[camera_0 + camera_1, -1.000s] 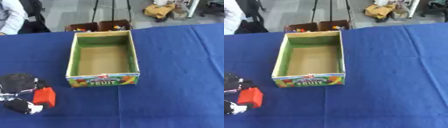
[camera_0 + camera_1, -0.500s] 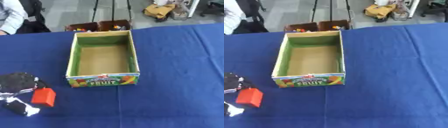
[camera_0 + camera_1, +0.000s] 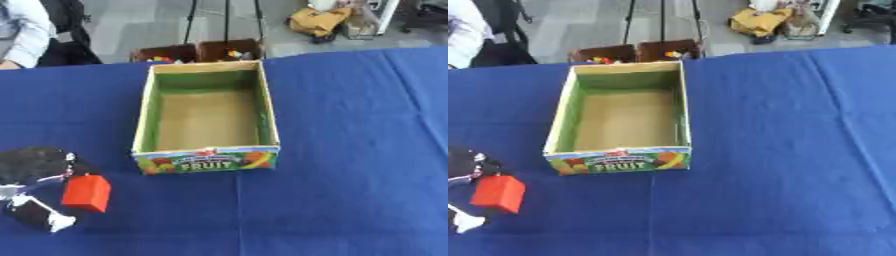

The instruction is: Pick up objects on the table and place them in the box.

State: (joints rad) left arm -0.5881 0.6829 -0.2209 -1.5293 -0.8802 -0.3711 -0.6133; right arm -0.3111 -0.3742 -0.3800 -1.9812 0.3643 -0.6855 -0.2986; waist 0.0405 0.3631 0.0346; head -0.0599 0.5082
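Note:
An open cardboard fruit box point(image 3: 206, 161) with green inner walls stands on the blue table point(image 3: 350, 150), a little left of centre; nothing shows inside it. At the lower left, my black left hand point(image 3: 33, 167) has its thumb and fingers curled round a red block point(image 3: 87, 193), which it holds near the tabletop, left of the box's front corner. One finger point(image 3: 33, 216) with a pale tip reaches below the block. The hand's far side is cut off by the view's edge. My right hand shows in neither view.
Two brown crates point(image 3: 197, 51) holding small coloured items stand on the floor just beyond the table's far edge. The blue cloth runs wide to the right of the box and in front of it.
The lower finger of my left hand has drawn slightly to the left. The red block and the box stay where they were.

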